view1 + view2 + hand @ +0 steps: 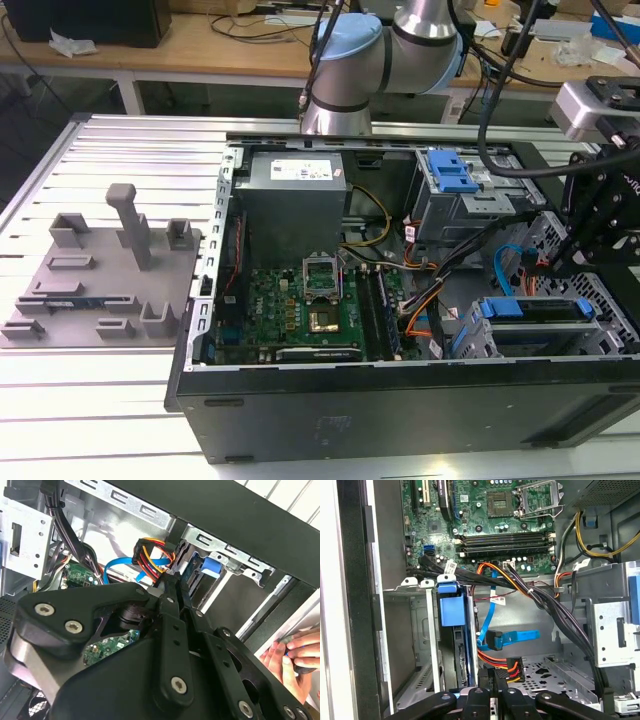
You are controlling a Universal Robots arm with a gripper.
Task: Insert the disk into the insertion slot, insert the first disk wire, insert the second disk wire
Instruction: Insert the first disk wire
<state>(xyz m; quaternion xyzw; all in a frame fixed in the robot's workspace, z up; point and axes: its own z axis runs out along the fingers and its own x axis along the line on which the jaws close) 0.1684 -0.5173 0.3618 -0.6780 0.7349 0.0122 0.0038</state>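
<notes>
Disk [535, 308] seated in insertion slot [612, 318], lower right of exterior view. Gripper [492, 686] closed narrow, seemingly pinching disk wire plug [512, 667], held facing disk rear so connector lines up.

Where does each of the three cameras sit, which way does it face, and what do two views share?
Exterior view: off the arm, looking down into the open computer case; the arm and gripper show.
First wrist view: at the wrist, facing past the gripper to the motherboard and the disk in the insertion slot.
Second wrist view: at the wrist, facing along the gripper toward the case wall; a person's hand shows.
Shared: both wrist views show the orange-red-yellow wires.
</notes>
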